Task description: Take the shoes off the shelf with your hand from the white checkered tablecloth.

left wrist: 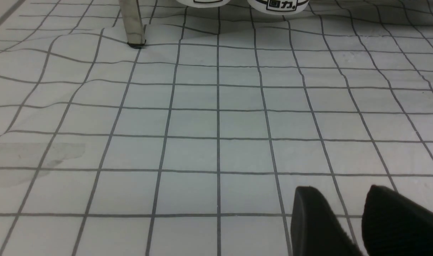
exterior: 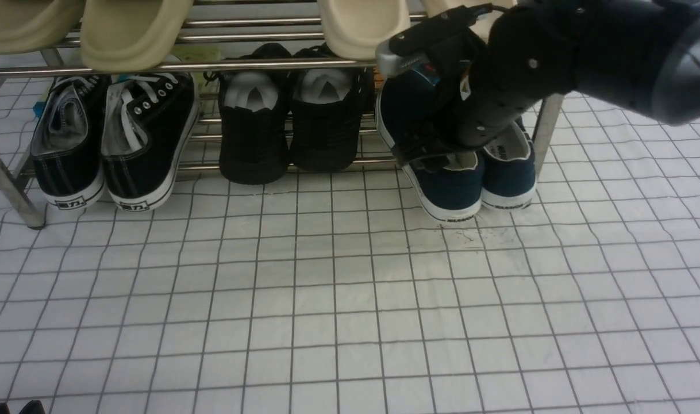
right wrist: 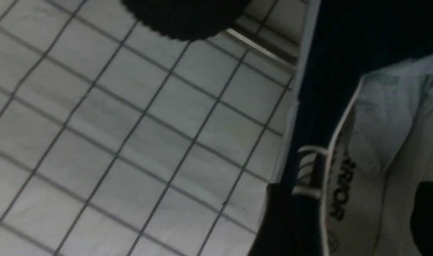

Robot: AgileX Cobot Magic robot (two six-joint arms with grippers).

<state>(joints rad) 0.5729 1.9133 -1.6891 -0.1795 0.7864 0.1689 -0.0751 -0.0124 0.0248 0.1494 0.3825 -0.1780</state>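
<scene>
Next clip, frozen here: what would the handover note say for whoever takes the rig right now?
The left gripper is open and empty, low over the white checkered tablecloth, short of the shelf.
The right gripper is open, straddling the side wall of one of the shoes: one finger outside, one inside.
Both navy shoes sit at the right end of the lower tier, heels toward the robot.
Done: the reach. Left: close, draw each shoe out, set it on the cloth.
</scene>
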